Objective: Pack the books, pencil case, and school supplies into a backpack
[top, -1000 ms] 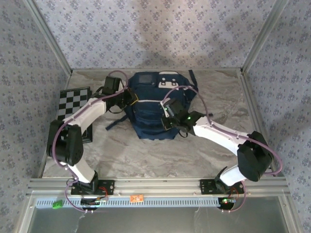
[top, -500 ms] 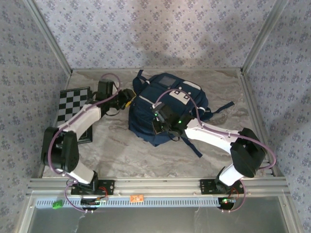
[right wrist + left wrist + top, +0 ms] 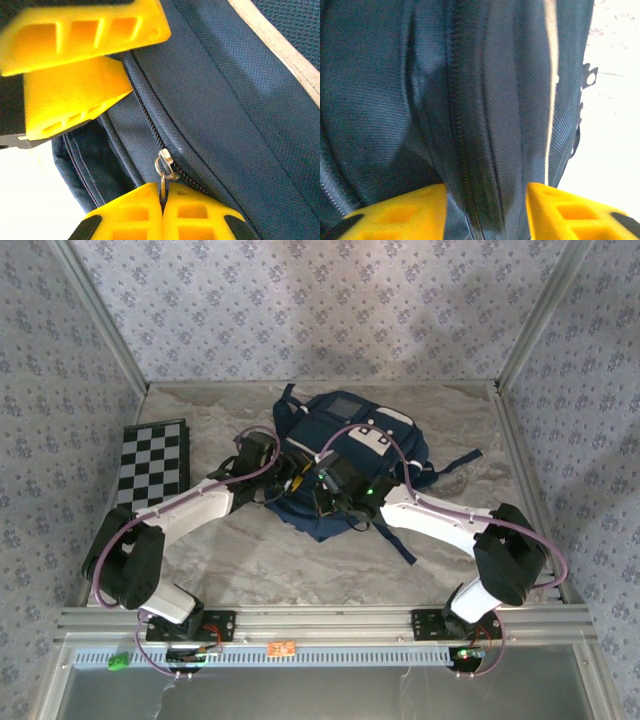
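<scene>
Where marble tabletop (image 3: 250, 560) meets floral walls (image 3: 300, 300)

Both arms have white link shells, black joint housings and looping purple cables, a green light glows near the right wrist, and the gripper fingers (image 3: 90, 35) are moulded yellow plastic.

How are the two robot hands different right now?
The right gripper has its jaws pinched shut on the zipper pull, while the left gripper has its jaws open, with a fold of the backpack between them. In the overhead view the right one reaches in from the right, the left from the left. Both have yellow fingers and are at the backpack.
</scene>
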`<state>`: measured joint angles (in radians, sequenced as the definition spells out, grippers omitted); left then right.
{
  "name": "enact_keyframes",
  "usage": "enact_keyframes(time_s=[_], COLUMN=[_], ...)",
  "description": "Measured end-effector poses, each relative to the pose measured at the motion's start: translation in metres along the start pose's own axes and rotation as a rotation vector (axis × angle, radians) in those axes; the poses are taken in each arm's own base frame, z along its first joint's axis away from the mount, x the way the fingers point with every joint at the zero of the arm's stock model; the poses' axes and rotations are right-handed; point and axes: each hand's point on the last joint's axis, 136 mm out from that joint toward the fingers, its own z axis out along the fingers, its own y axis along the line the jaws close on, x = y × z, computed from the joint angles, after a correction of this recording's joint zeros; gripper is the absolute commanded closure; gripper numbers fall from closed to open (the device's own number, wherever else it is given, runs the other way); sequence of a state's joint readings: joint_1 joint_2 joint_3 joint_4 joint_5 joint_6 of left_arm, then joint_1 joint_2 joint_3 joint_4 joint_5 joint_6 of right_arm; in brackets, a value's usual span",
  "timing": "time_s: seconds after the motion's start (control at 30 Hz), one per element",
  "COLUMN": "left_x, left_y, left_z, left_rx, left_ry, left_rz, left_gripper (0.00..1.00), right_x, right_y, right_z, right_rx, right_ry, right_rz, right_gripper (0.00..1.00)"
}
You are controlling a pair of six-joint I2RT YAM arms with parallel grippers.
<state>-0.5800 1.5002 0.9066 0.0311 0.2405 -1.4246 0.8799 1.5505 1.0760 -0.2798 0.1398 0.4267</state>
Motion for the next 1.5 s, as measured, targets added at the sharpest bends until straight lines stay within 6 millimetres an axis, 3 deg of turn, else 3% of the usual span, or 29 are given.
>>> enact_keyframes(time_s=[0.07,0.27,0.67,0.77,0.97,1.33,1.37,1.43,1.5], left_x=[0.0,-0.002,-0.006,-0.01,-0.031,-0.028,-0.028,-0.028,-0.033], left_y=[0.002,0.0,-0.004,-0.006,-0.004,-0.011,-0.011,-0.01,-0.007], left_z=[0.004,0.006,0.004,0.002,0.0,0.004,0.005,0.005,0.004], left_rx=[-0.013,-0.019,-0.019,-0.019,-0.046,-0.058,-0.06,-0.069,-0.082], left_ry=[-0.013,-0.042,-0.023,-0.015,-0.031,0.005,0.009,0.013,0.001], left_rz=[-0.013,-0.013,0.031,0.052,0.098,0.177,0.184,0.197,0.212], left_gripper=[0.79,1.0,1.0,1.0,1.0,1.0,1.0,0.82,0.67], right_x=[0.0,-0.001,0.009,0.017,0.027,0.018,0.018,0.017,0.018], right_y=[-0.001,-0.005,-0.02,-0.034,-0.087,-0.109,-0.11,-0.109,-0.115], right_z=[0.0,0.001,-0.01,-0.018,-0.03,-0.031,-0.03,-0.03,-0.033], right_rx=[0.004,0.032,0.074,0.086,0.156,0.131,0.128,0.118,0.13], right_ry=[-0.002,-0.009,-0.017,-0.013,0.004,0.004,0.008,0.01,0.015], right_rz=[0.0,0.002,0.019,0.047,0.15,0.2,0.197,0.183,0.182], right_gripper=[1.0,1.0,1.0,1.0,1.0,1.0,0.92,0.73,0.6])
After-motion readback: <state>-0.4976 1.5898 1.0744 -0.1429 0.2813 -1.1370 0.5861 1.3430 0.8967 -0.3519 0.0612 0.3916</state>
